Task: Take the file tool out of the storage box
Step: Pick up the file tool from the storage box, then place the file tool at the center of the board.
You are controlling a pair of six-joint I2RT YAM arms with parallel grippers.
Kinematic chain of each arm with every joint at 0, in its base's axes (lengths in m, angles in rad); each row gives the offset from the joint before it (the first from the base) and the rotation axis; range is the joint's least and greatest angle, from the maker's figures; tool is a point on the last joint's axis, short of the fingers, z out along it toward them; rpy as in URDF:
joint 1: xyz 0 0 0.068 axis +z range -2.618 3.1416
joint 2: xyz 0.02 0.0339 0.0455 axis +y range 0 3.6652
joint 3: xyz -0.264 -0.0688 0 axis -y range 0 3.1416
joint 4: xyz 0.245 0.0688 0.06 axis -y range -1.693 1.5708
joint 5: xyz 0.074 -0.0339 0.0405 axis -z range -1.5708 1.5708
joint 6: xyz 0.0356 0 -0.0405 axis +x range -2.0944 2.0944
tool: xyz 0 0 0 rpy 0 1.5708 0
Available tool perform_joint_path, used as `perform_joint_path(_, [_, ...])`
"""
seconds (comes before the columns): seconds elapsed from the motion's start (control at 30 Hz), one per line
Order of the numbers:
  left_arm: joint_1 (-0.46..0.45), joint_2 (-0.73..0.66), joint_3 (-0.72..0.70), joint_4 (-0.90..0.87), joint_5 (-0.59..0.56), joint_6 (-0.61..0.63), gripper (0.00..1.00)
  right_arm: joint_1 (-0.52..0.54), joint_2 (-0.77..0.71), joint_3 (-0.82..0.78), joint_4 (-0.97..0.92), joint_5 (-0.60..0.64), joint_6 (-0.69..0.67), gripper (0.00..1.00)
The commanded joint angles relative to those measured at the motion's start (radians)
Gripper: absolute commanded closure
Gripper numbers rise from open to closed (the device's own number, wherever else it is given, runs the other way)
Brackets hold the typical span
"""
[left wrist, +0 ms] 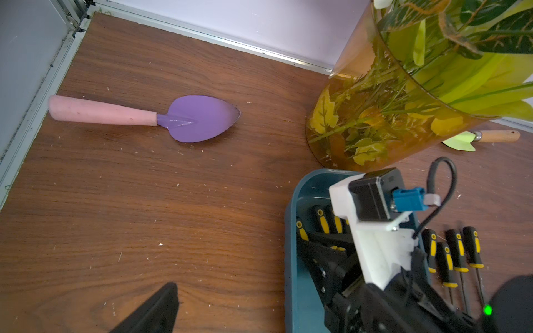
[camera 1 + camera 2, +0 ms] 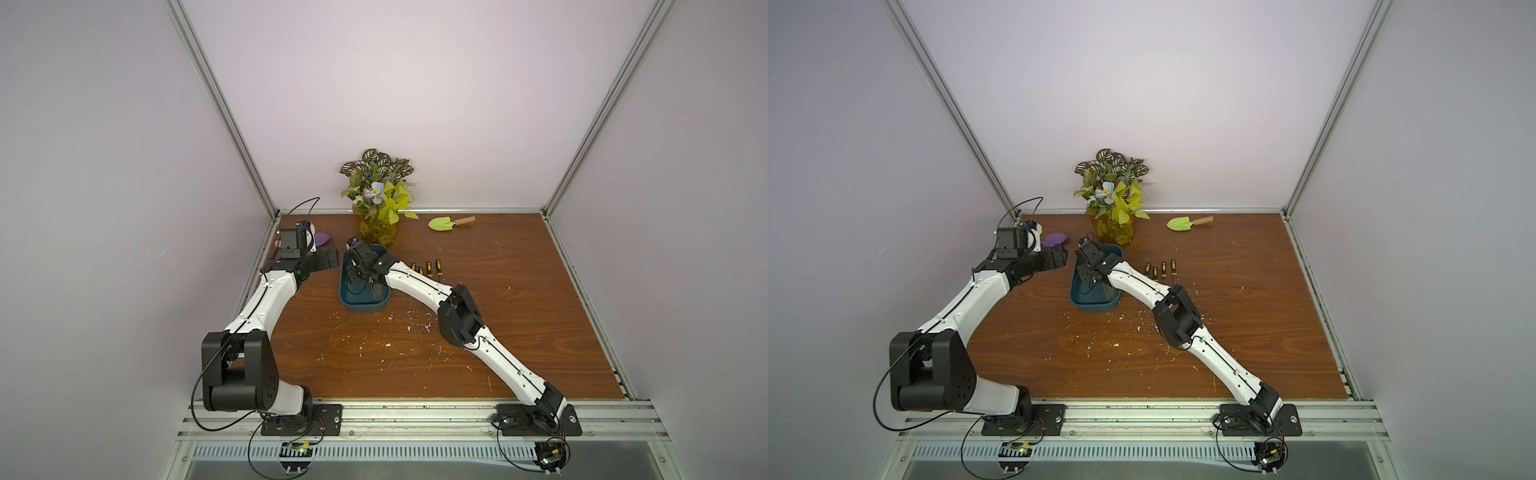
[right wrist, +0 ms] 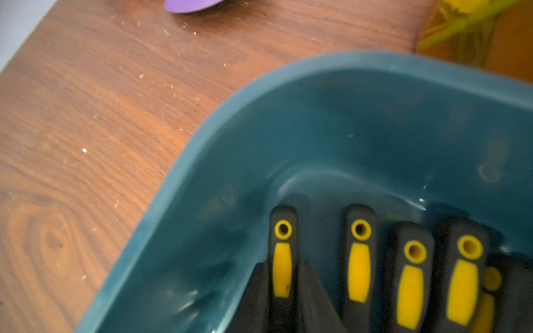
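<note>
Right gripper [image 3: 284, 291], fingers [image 3: 313, 294] mostly cut off, clamps one file tool [image 3: 282, 253] by its handle inside the storage box [image 3: 202, 144]; left gripper [image 2: 326, 259] stands wide open

A robotics lab test cell: aluminium frame [image 2: 224, 108], plain pale walls [image 2: 395, 83], scuffed wood-grain tabletop [image 2: 374, 353], two robot arms [image 2: 266, 299] bolted to a rail [image 2: 415, 409].

Files [image 3: 359, 271] lie in the storage box [image 2: 361, 306], 4 other files [image 2: 424, 269] just right of it, the vase [image 2: 376, 232] just behind.
</note>
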Motion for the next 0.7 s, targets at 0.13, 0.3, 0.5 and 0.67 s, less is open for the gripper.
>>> perform_joint_path(0.13, [0.011,-0.014,0.008,-0.005,-0.004,0.015,0.00,0.007,-0.077,-0.075,-0.071,-0.067,0.026,1.00])
perform_joint_path(0.3, [0.010,-0.014,0.007,-0.005,-0.009,0.014,0.00,0.003,-0.213,-0.137,0.126,-0.196,0.095,1.00])
perform_joint_path(0.5, [0.011,-0.018,0.001,0.002,-0.018,0.014,0.00,-0.010,-0.364,-0.229,0.269,-0.183,0.109,1.00])
perform_joint_path(0.67, [0.010,-0.018,-0.002,0.018,0.008,-0.008,0.00,-0.034,-0.505,-0.414,0.286,-0.147,0.091,1.00])
